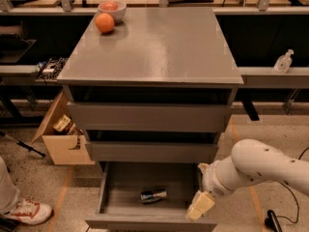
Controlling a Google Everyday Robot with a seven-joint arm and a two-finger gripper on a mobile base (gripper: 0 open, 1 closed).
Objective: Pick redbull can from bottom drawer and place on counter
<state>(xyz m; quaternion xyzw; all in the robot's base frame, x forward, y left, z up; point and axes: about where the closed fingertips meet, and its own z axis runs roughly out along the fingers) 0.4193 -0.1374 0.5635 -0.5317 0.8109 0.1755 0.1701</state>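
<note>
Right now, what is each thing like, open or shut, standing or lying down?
bottom drawer: pulled open.
redbull can: lying on its side in the bottom drawer.
top drawer: pushed in.
middle drawer: pushed in.
orange: resting on the counter.
gripper: low at the bottom drawer's right front corner, apart from the can.
cardboard box: open, on the floor.
</note>
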